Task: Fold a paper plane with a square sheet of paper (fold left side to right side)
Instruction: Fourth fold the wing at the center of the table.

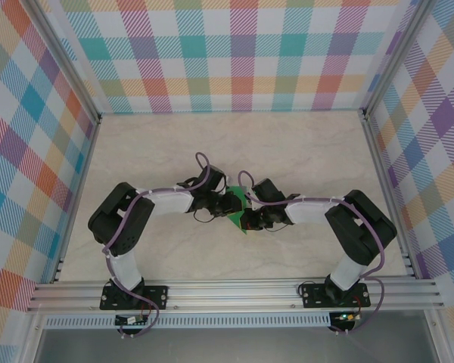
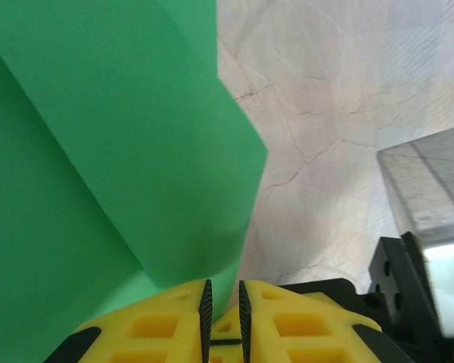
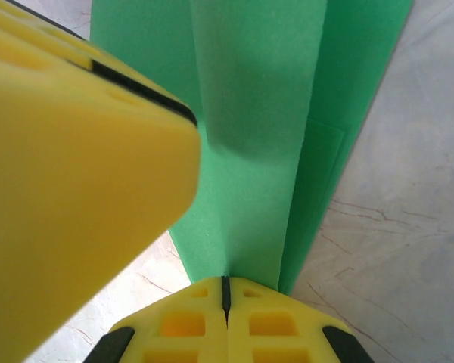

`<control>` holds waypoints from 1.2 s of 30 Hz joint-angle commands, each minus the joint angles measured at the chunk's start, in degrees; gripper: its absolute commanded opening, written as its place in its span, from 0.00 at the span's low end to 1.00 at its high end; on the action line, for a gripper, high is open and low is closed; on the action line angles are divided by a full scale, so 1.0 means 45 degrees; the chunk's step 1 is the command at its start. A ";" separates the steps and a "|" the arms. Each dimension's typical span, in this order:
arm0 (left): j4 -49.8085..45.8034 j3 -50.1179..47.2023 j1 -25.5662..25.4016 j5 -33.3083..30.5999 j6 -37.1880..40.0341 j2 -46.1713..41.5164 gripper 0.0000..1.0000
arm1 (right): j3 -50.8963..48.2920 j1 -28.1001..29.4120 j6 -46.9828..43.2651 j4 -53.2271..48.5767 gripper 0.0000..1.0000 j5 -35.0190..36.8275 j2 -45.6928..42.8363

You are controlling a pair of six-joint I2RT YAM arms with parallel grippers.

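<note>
Centrally over the pale marbled table (image 1: 303,151), folded green paper (image 3: 257,113) with long layered creases, pinched by the right gripper only: left gripper (image 2: 223,286) jaws nearly together above one folded edge, right gripper (image 3: 225,280) jaws fully closed on a raised flap, the two grippers close beside each other.

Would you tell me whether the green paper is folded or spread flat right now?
Folded: the green paper lies in overlapping layers with long straight creases, as both wrist views show.
</note>
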 commanded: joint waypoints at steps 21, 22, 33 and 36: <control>-0.0757 0.1340 0.0193 -0.1200 0.0547 0.2123 0.19 | -0.0702 0.0137 -0.0430 -0.3514 0.00 0.0978 0.1177; -0.0832 0.1422 0.0309 -0.1255 0.0595 0.2223 0.18 | -0.0702 0.0137 -0.0454 -0.3537 0.00 0.0968 0.1156; -0.1945 0.3395 0.1926 -0.0753 0.1540 0.3295 0.19 | -0.0780 0.0140 -0.0530 -0.3525 0.00 0.0881 0.1129; -0.2536 0.4372 0.2225 -0.0597 0.1823 0.3622 0.19 | -0.0817 0.0139 -0.0510 -0.3457 0.00 0.0822 0.1121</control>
